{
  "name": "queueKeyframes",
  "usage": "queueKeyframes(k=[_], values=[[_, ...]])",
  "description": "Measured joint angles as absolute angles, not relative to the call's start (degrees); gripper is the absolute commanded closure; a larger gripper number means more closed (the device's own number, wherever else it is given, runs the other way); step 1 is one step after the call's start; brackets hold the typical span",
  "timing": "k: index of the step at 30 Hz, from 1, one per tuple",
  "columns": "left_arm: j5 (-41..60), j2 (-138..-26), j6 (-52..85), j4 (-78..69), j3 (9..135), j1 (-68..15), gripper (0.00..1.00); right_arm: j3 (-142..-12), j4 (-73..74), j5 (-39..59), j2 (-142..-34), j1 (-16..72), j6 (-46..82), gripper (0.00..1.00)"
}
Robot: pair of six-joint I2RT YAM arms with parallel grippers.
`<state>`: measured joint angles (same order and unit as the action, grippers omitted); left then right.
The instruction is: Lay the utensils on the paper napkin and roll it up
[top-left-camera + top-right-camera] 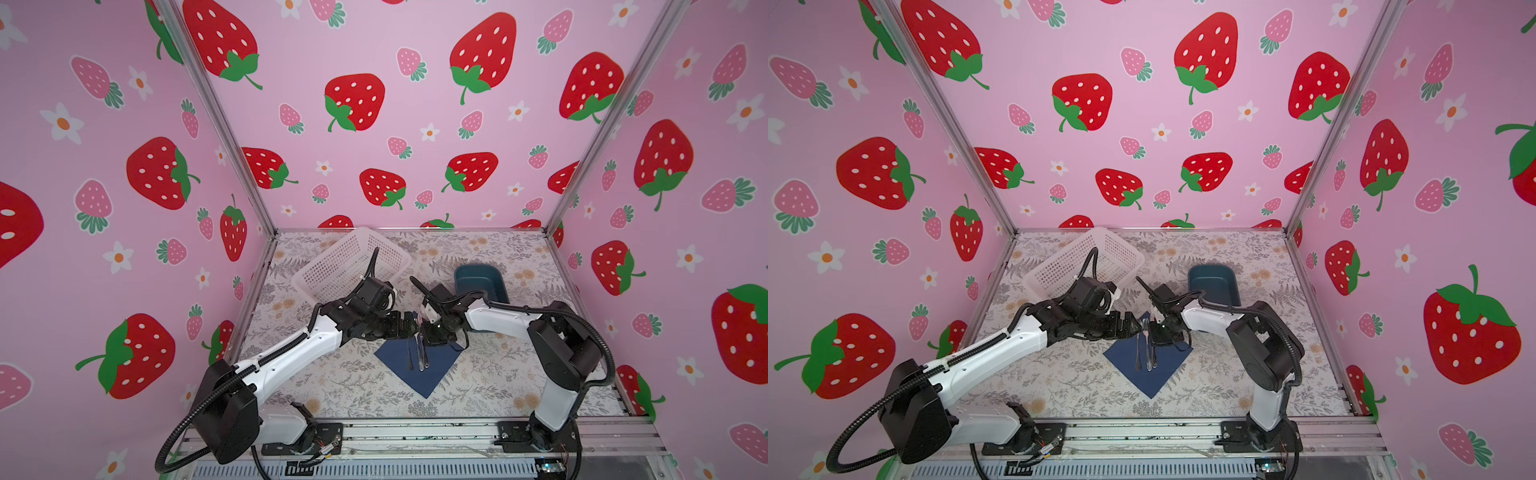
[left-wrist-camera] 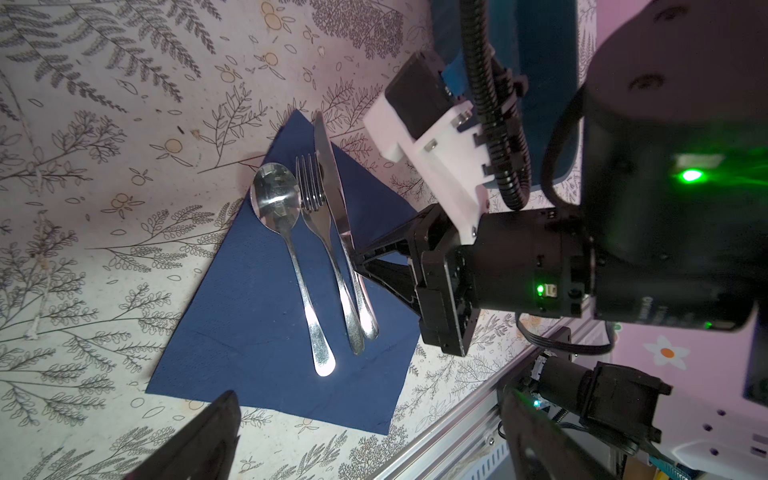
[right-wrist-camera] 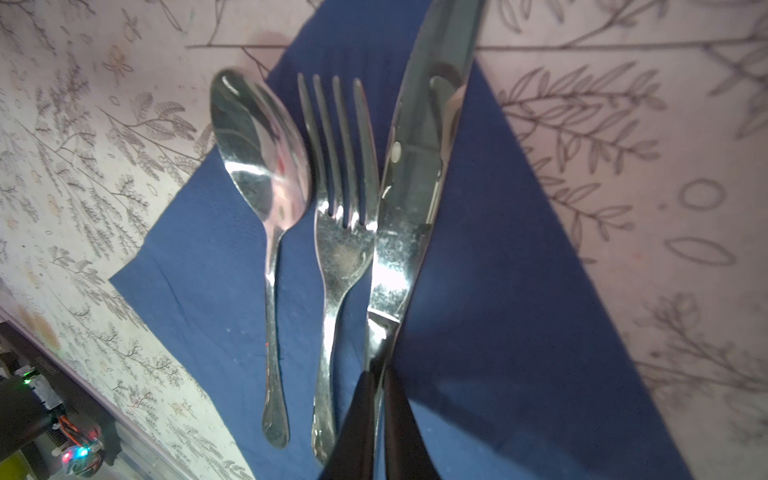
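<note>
The dark blue paper napkin (image 1: 419,376) (image 1: 1148,380) (image 2: 249,311) (image 3: 519,311) lies as a diamond on the flowered table. On it, side by side, are the utensils: a spoon (image 2: 276,199) (image 3: 257,158), a fork (image 2: 320,220) (image 3: 340,232) and a knife (image 2: 332,178) (image 3: 419,166). My right gripper (image 3: 376,374) (image 2: 357,259) (image 1: 428,332) is shut on the knife's handle; the blade runs beside the fork, tip past the napkin's far corner. My left gripper (image 2: 370,399) (image 1: 411,326) is open, close to the napkin's far-left side, nothing between its fingers (image 2: 216,432).
A white mesh basket (image 1: 353,266) stands tipped at the back left. The teal tray (image 1: 480,282) sits at the back right, behind the right arm. An aluminium rail (image 1: 415,432) runs along the table's front edge. Pink walls close three sides.
</note>
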<state>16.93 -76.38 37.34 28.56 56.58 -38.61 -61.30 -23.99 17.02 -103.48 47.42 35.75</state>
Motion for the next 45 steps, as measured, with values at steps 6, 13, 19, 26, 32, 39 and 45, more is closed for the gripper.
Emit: queueKeyframes(k=[6,13,19,26,32,39,45], values=[[16.93,-76.38,37.36,28.56,56.58,-38.61,0.01,-61.30,-24.05,16.36,-103.48,47.42,35.31,0.90],[16.60,-76.38,37.60,28.56,56.58,-38.61,0.01,-61.30,-24.10,15.90,-103.33,47.44,35.31,0.84],[13.91,-75.05,38.41,28.80,56.58,-38.61,0.01,-61.45,-24.23,14.39,-103.28,47.81,36.16,0.78],[9.78,-70.57,39.81,28.99,55.27,-38.20,0.01,-63.20,-25.43,11.40,-103.31,49.28,36.47,0.74],[6.24,-67.79,41.25,29.47,52.71,-37.41,0.01,-64.99,-26.52,9.93,-103.77,49.76,36.47,0.74],[3.99,-65.25,42.17,30.09,51.99,-36.56,0.01,-66.63,-28.05,8.58,-106.34,50.15,35.64,0.75],[3.84,-65.17,42.35,30.06,51.99,-36.25,0.01,-67.35,-29.21,7.55,-106.78,50.52,34.59,0.77]])
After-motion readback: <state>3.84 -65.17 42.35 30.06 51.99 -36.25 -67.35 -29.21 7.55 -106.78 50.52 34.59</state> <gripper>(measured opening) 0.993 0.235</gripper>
